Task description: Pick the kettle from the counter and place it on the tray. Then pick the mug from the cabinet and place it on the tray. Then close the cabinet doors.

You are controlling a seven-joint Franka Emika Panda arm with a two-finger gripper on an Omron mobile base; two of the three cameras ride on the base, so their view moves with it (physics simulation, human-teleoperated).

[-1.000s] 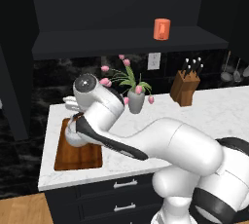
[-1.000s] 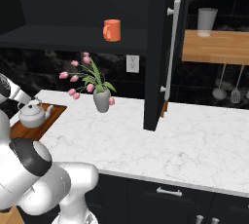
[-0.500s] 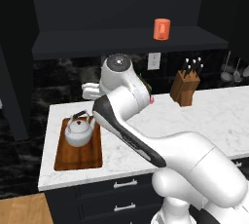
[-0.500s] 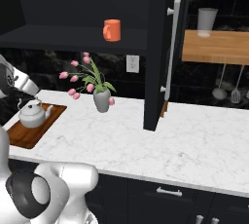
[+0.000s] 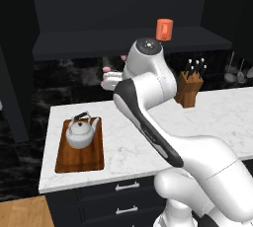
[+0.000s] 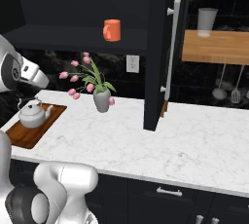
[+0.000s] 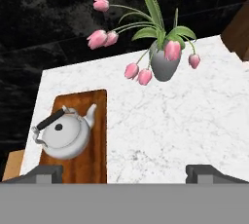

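The silver-grey kettle (image 5: 80, 131) (image 6: 31, 115) (image 7: 62, 135) stands on the reddish-brown tray (image 5: 81, 159) (image 6: 19, 138) (image 7: 95, 162) at the left end of the marble counter (image 5: 123, 142) (image 6: 170, 140). My gripper (image 7: 127, 172) is open, with nothing between its widely spread fingertips (image 7: 46, 173). It hangs high above the counter, right of the tray and short of the vase. The orange mug (image 5: 164, 29) (image 6: 112, 30) sits on the shelf of the open black cabinet (image 5: 99, 41). One cabinet door (image 6: 155, 47) stands swung out, its silver bar handle (image 6: 172, 47) facing right.
A grey vase of pink tulips (image 6: 101, 99) (image 7: 164, 62) stands mid-counter, close to the hand. A knife block (image 5: 188, 88) is further right. The open door juts over the counter. A wooden shelf (image 6: 216, 45) carrying a glass, with hanging utensils, is at far right.
The gripper has let go of the kettle on the tray and lifted away. The arm has swung up and to the right, toward the vase. The kettle stays on the tray.
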